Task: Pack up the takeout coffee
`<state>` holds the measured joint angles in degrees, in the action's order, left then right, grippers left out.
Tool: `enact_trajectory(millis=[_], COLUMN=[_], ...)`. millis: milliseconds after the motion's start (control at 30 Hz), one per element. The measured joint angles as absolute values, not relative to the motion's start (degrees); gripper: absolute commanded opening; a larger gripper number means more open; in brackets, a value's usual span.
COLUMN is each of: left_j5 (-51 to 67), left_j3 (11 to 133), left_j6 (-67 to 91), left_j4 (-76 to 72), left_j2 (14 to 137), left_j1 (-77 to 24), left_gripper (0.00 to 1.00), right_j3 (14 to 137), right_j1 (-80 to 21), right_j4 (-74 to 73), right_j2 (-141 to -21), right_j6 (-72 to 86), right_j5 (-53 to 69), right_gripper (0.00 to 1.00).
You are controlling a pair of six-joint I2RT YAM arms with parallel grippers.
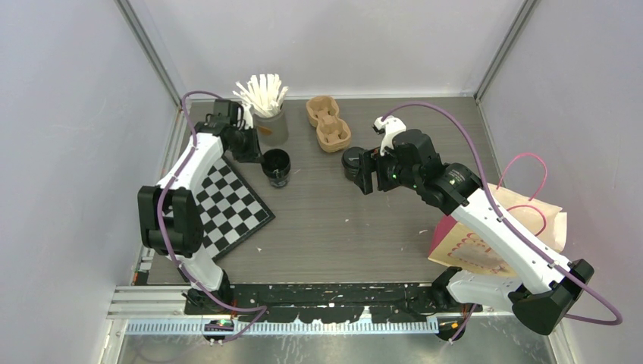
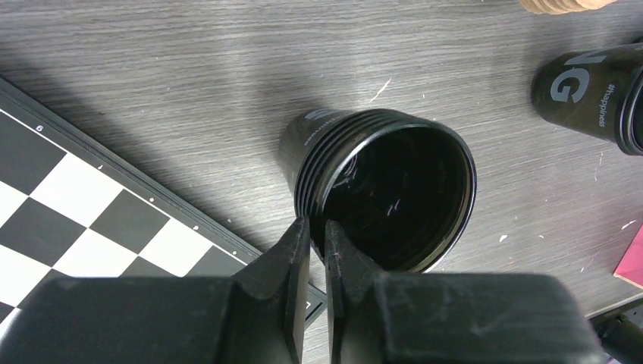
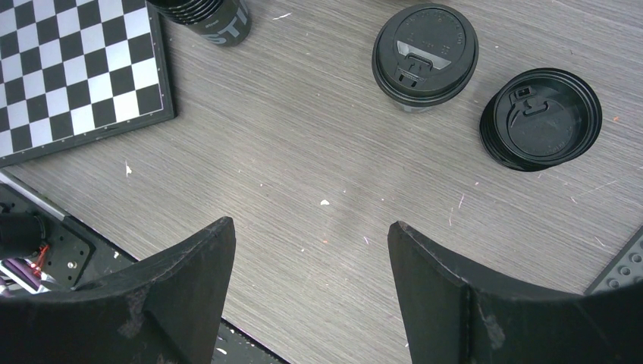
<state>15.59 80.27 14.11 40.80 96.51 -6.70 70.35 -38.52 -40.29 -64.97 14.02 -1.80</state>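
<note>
A stack of open black paper cups [image 1: 277, 167] stands on the table by the chessboard's far corner; its ribbed rims [image 2: 394, 197] fill the left wrist view. My left gripper [image 2: 315, 227] is shut on the near rim of the stack, one finger outside the wall and one inside. A lidded black cup [image 3: 425, 53] and a pile of black lids [image 3: 540, 117] sit on the table ahead of my right gripper [image 3: 309, 226], which hangs open over bare tabletop with nothing between its fingers. The same cup stack [image 3: 208, 15] shows at the top of the right wrist view.
A chessboard [image 1: 227, 205] lies at the left. A grey cup of white sticks [image 1: 269, 114] and a brown pulp carrier [image 1: 327, 121] stand at the back. A pink paper bag [image 1: 493, 235] lies at the right, under the right arm.
</note>
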Motion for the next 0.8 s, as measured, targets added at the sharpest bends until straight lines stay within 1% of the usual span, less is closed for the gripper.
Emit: enact_trajectory(millis=[167,200,600,667,700,733,800], left_j5=[15.25,15.09,14.55,14.44,14.31,14.22,14.02], left_j3=[80.58,80.58,83.37,83.88,84.23,84.40,84.79], left_j6=[13.61,13.43,12.99,12.99,12.99,12.99,12.99], left_j4=[41.21,41.34,45.25,46.04,46.57,46.76,47.35], left_j2=[96.51,96.51,96.51,96.51,96.51,96.51,96.51], left_j1=[-6.79,-6.81,-7.07,-7.07,-7.11,-7.14,-7.25], left_gripper=[0.01,0.00,0.00,0.09,0.11,0.11,0.01], right_j3=[70.30,70.30,70.26,70.26,70.26,70.26,70.26], right_j1=[-38.52,-38.52,-38.52,-38.52,-38.52,-38.52,-38.52], right_j4=[-40.29,-40.29,-40.27,-40.29,-40.29,-40.29,-40.29], right_j2=[-64.97,-64.97,-64.97,-64.97,-64.97,-64.97,-64.97], right_j6=[14.02,14.02,14.02,14.02,14.02,14.02,14.02], right_j5=[-1.80,-1.80,-1.80,-1.80,-1.80,-1.78,-1.78], right_gripper=[0.78,0.78,0.78,0.78,0.78,0.78,0.78])
